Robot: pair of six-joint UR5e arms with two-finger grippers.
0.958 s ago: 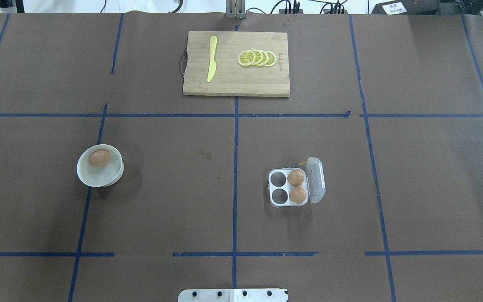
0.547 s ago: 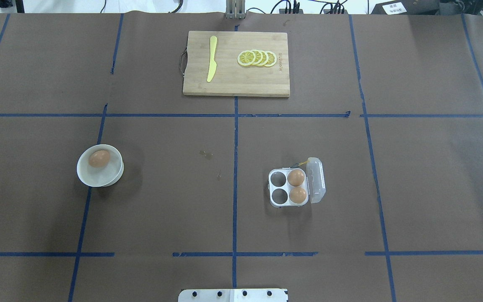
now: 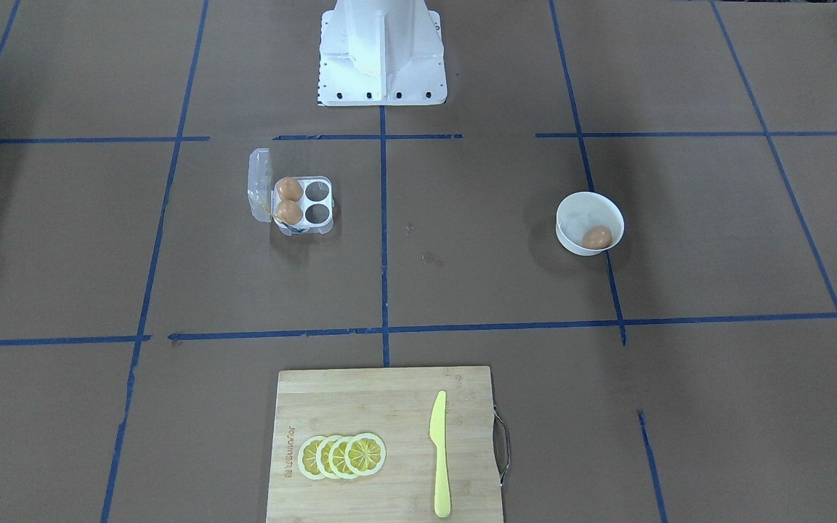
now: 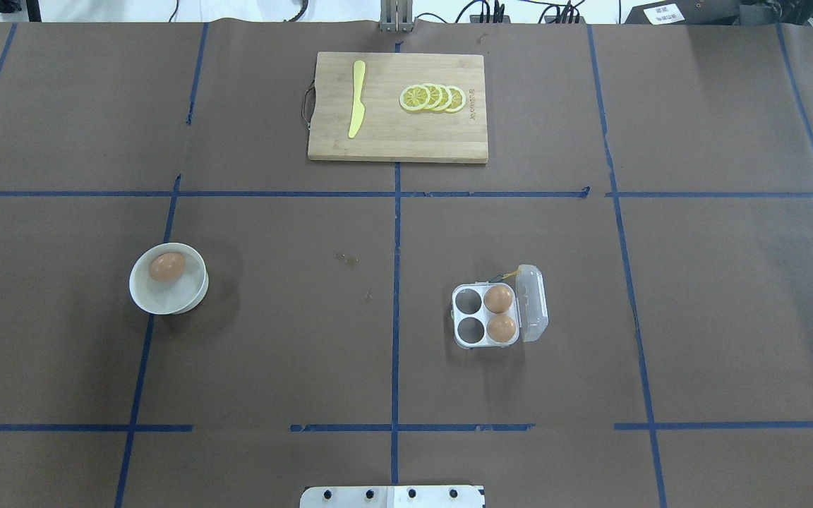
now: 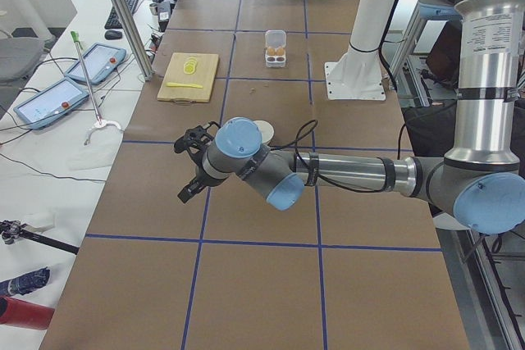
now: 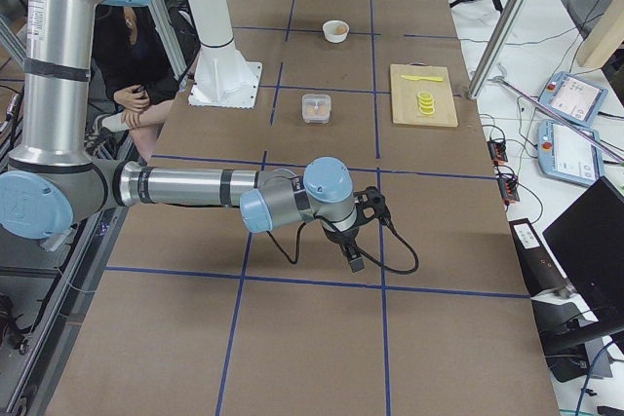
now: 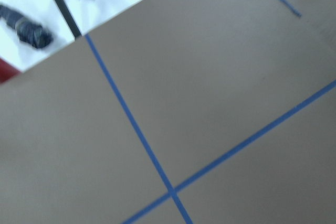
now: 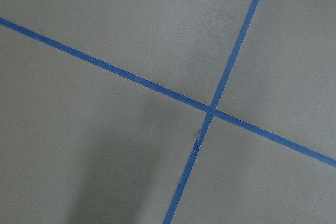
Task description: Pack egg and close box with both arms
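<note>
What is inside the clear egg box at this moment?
The box holds two brown eggs, in the two cells beside its open lid. The other two cells are empty. The cell bottoms under the eggs are covered.

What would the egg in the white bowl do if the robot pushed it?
Probably roll: the egg is smooth and rounded, lying loose in the white bowl. The bowl's raised rim would likely keep it inside.
</note>
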